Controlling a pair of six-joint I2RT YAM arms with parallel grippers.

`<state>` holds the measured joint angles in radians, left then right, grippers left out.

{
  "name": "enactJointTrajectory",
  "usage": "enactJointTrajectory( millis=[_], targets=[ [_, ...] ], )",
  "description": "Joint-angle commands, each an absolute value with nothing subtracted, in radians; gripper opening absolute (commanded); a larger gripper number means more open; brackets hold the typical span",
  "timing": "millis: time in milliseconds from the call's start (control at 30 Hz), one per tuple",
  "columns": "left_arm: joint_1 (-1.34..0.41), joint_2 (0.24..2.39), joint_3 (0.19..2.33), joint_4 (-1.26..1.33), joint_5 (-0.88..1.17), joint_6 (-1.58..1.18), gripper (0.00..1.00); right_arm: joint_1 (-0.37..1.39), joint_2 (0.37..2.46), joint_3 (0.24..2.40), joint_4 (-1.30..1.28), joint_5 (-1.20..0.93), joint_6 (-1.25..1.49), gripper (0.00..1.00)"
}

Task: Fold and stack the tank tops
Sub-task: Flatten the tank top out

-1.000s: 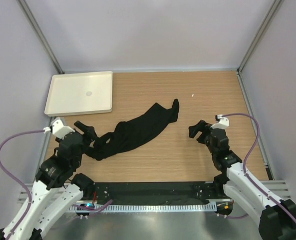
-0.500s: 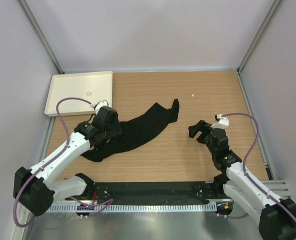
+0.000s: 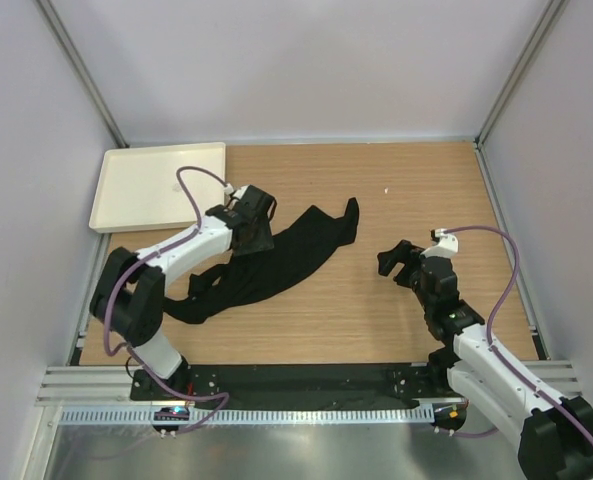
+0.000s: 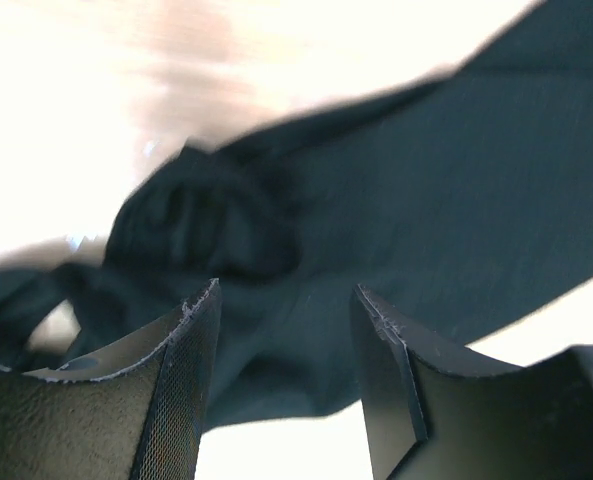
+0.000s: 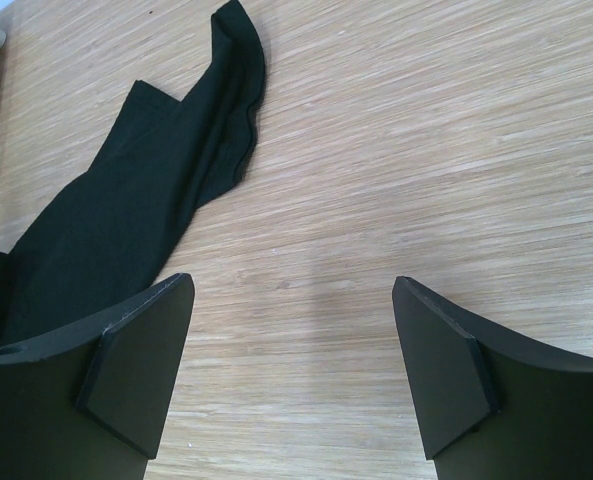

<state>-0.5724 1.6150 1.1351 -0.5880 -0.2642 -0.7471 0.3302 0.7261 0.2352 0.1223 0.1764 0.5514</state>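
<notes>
One black tank top lies crumpled in a long diagonal strip on the wooden table, from its bunched straps at the lower left to a narrow end at the upper right. My left gripper is open and hovers over the strip's upper-left edge. In the left wrist view the dark fabric fills the space past the gripper, and nothing is held. My right gripper is open and empty over bare wood to the right of the top. The right wrist view shows the gripper and the top at the left.
A white tray sits at the back left corner of the table, just left of my left gripper. Grey walls enclose the table on three sides. A black strip and metal rail run along the front edge.
My left arm has swung from the table's front left up and to the right, over the tank top near the tray. The right arm has not moved.
</notes>
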Motion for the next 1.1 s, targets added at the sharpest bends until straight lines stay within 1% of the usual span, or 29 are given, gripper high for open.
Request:
enactJointTrajectory(
  millis=[0, 133, 267, 300, 333, 400, 467, 500, 633, 800, 967, 1000, 1067],
  targets=[
    [-0.551, 1.71, 1.233, -0.578, -0.285, -0.704, 0.55, 0.331, 0.715, 0.253, 0.172, 0.183, 0.54, 0.87],
    [-0.514, 1.793, 1.305, -0.601, -0.259, -0.703, 0.53, 0.331, 0.715, 0.253, 0.172, 0.183, 0.541, 0.87],
    [-0.505, 1.827, 1.298, -0.632, -0.255, -0.742, 0.4, 0.331, 0.712, 0.253, 0.17, 0.184, 0.543, 0.87],
    [-0.505, 1.816, 1.261, -0.609, -0.239, -0.747, 0.35, 0.33, 0.712, 0.253, 0.17, 0.183, 0.542, 0.87],
    [-0.505, 1.809, 1.237, -0.591, -0.221, -0.762, 0.26, 0.33, 0.712, 0.253, 0.17, 0.183, 0.541, 0.87],
    [-0.505, 1.789, 1.184, -0.531, -0.183, -0.778, 0.18, 0.331, 0.709, 0.253, 0.167, 0.184, 0.543, 0.87],
    [-0.505, 1.766, 1.123, -0.505, -0.163, -0.798, 0.03, 0.331, 0.698, 0.255, 0.155, 0.187, 0.543, 0.87],
    [-0.505, 1.76, 1.108, -0.488, -0.132, -0.801, 0.0, 0.331, 0.692, 0.255, 0.152, 0.187, 0.545, 0.87],
    [-0.505, 1.674, 1.02, -0.471, -0.097, -0.807, 0.0, 0.331, 0.669, 0.245, 0.155, 0.192, 0.551, 0.87],
    [-0.505, 1.443, 0.937, -0.468, -0.121, -0.801, 0.0, 0.33, 0.699, 0.259, 0.141, 0.199, 0.552, 0.87],
    [-0.502, 1.243, 0.937, -0.517, -0.14, -0.805, 0.0, 0.33, 0.704, 0.261, 0.141, 0.201, 0.549, 0.86],
    [-0.5, 1.164, 0.933, -0.523, -0.141, -0.817, 0.0, 0.33, 0.706, 0.261, 0.143, 0.201, 0.549, 0.86],
    [-0.499, 1.08, 0.917, -0.522, -0.144, -0.827, 0.0, 0.331, 0.71, 0.259, 0.146, 0.192, 0.549, 0.85]
  ],
)
